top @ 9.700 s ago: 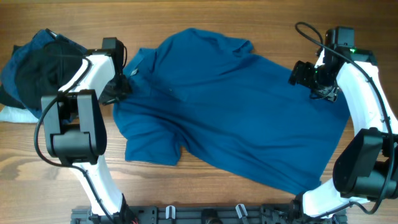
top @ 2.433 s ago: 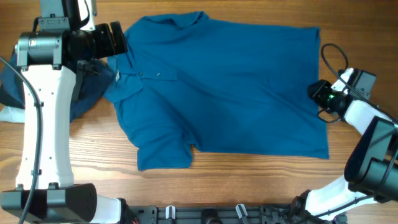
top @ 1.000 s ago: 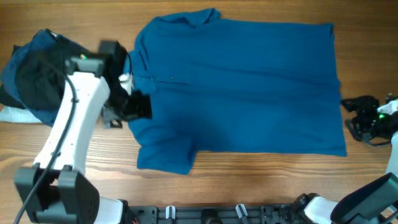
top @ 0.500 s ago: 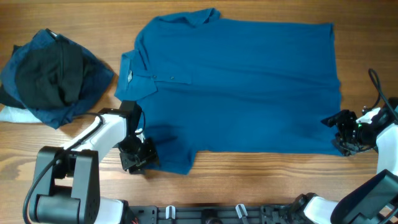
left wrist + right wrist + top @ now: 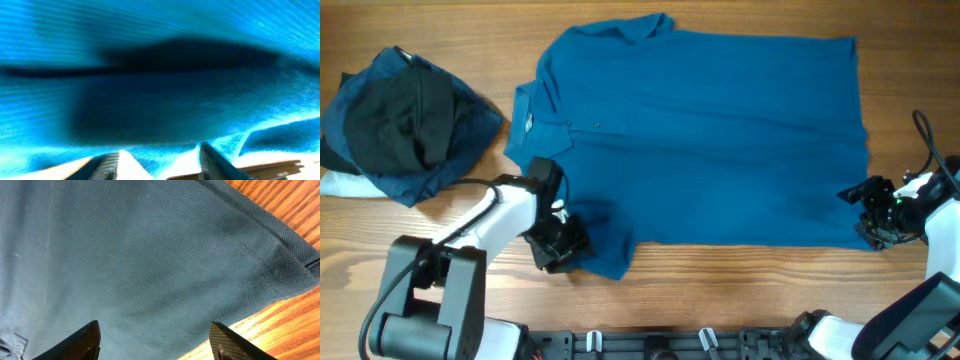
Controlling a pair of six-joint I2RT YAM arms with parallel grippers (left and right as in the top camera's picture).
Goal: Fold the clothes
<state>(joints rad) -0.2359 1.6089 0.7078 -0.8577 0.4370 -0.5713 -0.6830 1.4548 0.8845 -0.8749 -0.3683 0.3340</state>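
The blue polo shirt (image 5: 720, 140) is lying flat across the middle of the table (image 5: 720, 295), collar pointing to 9 o'clock and hem to 3 o'clock. The left gripper (image 5: 565, 247) is sitting low on the near sleeve (image 5: 605, 235) at the shirt's 8 o'clock, its fingers standing apart and gripping no cloth that I can see. The right gripper (image 5: 868, 207) is waiting at the hem corner (image 5: 850, 235) at 4 o'clock, spread wide over the fabric. The danger is an uneven pick. If either claw is biting only the top layer, or closing on the table beside the edge, one end is likely going to lift alone, dragging the smoothed body into wrinkles. The left claw pushing inward may also be bunching the sleeve. Compared with half a second ago, the left gripper is sitting further toward 3 o'clock, deeper onto the sleeve, while the right gripper and the shirt are keeping their places.
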